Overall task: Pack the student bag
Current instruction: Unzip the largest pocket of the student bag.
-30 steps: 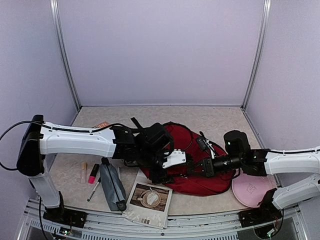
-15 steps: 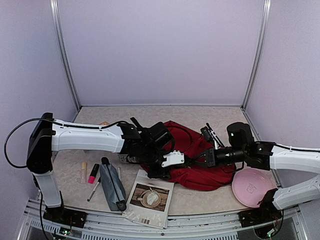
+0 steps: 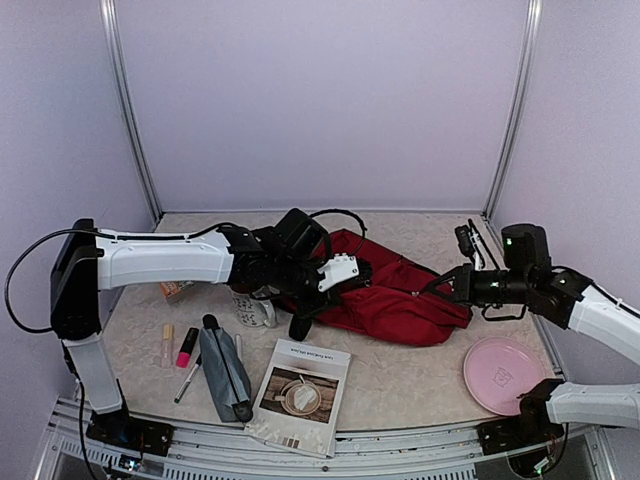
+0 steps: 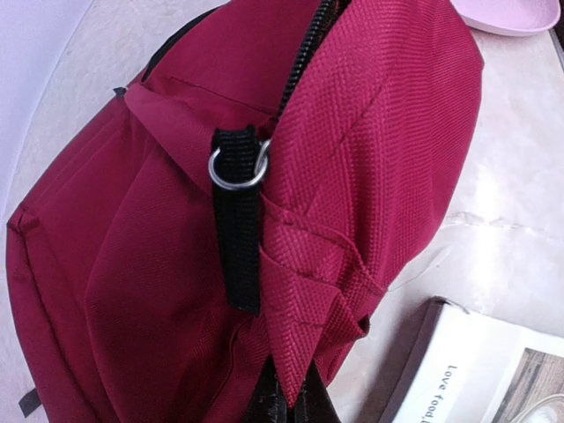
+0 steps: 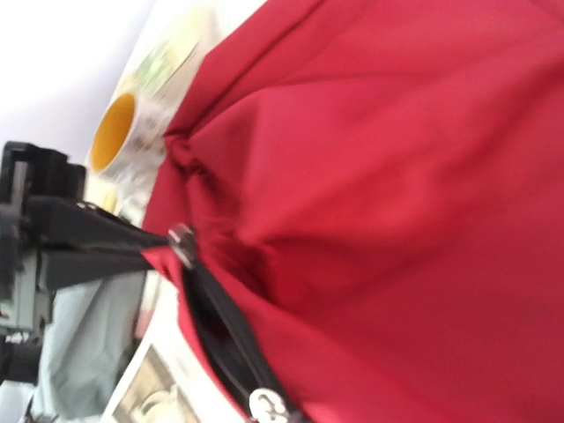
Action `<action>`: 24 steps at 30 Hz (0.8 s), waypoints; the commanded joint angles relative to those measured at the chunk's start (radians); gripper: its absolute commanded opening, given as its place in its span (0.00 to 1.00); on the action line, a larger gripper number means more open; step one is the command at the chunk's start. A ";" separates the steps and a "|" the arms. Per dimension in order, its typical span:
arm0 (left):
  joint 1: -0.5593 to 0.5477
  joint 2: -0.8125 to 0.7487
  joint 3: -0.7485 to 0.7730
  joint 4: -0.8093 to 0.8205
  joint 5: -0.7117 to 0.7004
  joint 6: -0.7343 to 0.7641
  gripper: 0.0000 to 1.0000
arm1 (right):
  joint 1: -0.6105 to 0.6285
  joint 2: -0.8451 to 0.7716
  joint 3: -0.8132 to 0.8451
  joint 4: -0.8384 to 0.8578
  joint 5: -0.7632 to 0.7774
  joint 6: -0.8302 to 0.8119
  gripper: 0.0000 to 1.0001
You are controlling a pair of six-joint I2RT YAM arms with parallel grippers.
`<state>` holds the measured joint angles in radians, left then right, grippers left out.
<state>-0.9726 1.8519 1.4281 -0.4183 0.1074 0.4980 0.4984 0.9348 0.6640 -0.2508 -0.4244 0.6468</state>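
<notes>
The student bag (image 3: 395, 300), dark red with black straps, lies stretched between my two grippers in the middle of the table. My left gripper (image 3: 355, 275) is shut on a fold of its fabric at the left end; in the left wrist view the fingers (image 4: 295, 401) pinch that fold beside a black strap with a metal ring (image 4: 238, 167). My right gripper (image 3: 440, 287) is shut on the bag's right end. The right wrist view is filled with red cloth and a black zipper (image 5: 220, 344); its own fingers show at the left there, pinching the cloth by the zipper's end.
A grey pencil pouch (image 3: 225, 370), a book (image 3: 300, 395), a pink marker (image 3: 186, 347) and a pen (image 3: 188, 380) lie front left. A mug (image 3: 250, 305) stands just left of the bag. A pink plate (image 3: 503, 372) sits front right.
The left gripper has shut on the bag's fabric and moved back. The right arm has drawn away to the right, pulling the bag out long.
</notes>
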 commanded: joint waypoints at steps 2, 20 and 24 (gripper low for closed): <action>0.072 -0.024 0.029 0.044 -0.003 -0.010 0.00 | -0.144 -0.083 0.020 -0.134 0.011 -0.083 0.00; 0.077 -0.178 -0.090 0.123 0.321 0.082 0.00 | -0.464 0.117 0.303 -0.028 -0.171 -0.263 0.00; 0.019 -0.204 -0.090 0.112 0.361 0.124 0.41 | -0.409 0.166 0.406 0.007 -0.239 -0.294 0.00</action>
<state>-0.9012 1.6962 1.3422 -0.3191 0.3836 0.5636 0.0559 1.0725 0.9623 -0.3519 -0.5751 0.3885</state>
